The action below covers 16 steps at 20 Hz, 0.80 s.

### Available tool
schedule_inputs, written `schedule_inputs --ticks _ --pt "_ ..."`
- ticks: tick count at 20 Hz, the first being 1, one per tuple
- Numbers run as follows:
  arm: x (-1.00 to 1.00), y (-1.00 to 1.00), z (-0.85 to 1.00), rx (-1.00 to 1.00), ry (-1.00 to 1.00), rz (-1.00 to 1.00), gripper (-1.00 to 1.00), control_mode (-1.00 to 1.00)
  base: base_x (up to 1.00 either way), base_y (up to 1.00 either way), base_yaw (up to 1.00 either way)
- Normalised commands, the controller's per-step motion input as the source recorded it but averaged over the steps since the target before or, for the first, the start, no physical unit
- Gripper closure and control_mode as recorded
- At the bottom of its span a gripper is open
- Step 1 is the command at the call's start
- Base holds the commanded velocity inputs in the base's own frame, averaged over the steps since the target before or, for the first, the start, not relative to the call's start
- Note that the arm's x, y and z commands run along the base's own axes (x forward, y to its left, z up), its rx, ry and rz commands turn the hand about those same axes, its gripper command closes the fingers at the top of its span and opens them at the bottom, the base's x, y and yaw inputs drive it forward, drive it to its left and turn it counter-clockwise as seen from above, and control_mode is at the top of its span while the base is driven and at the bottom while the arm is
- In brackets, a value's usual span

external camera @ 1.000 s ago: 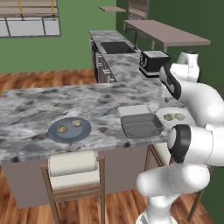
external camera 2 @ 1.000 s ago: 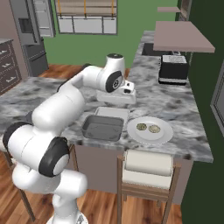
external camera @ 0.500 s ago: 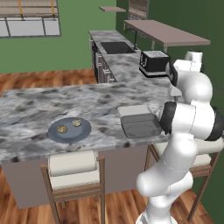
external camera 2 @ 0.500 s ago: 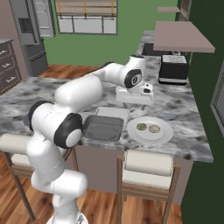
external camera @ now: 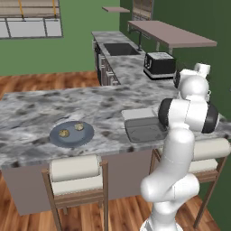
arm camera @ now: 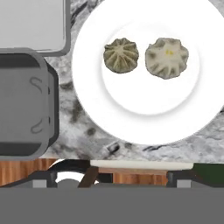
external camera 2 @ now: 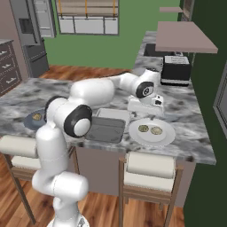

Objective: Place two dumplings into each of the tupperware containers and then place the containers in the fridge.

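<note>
Looking from the left base view, a grey marble worktop carries a round blue-grey plate with two dumplings near its front edge, wide bare stone around it. Further right, two tupperware containers sit one behind the other, touching, the front one close to the worktop's front edge; the white arm rises in front of their right side, where half a second ago it leaned further right.

From the right base view, the tool hangs just behind a round white plate holding two more dumplings. The tubs lie just left of that plate, and a black toaster stands well behind. The tool now sits nearer the plate than before.

From the hand view, the white plate lies below with both dumplings side by side, apart. A dark tub lies left, a paler one above it. I cannot tell whether the tool's tips are apart or together.
</note>
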Motion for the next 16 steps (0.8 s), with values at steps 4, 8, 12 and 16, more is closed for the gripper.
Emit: schedule_inputs --ticks 4,8,12,16 --pt "0.19 -0.09 -0.37 0.01 0.0 0.0 -1.0 -1.0 0.0 0.0 0.0" --pt "0.35 -0.32 -0.42 0.02 0.0 0.0 -1.0 -1.0 0.0 0.0 0.0" --pt "0.44 -0.38 -0.47 0.03 0.0 0.0 -1.0 -1.0 0.0 0.0 0.0" --pt "0.26 -0.28 -0.4 0.03 0.0 0.0 -1.0 -1.0 0.0 0.0 0.0"
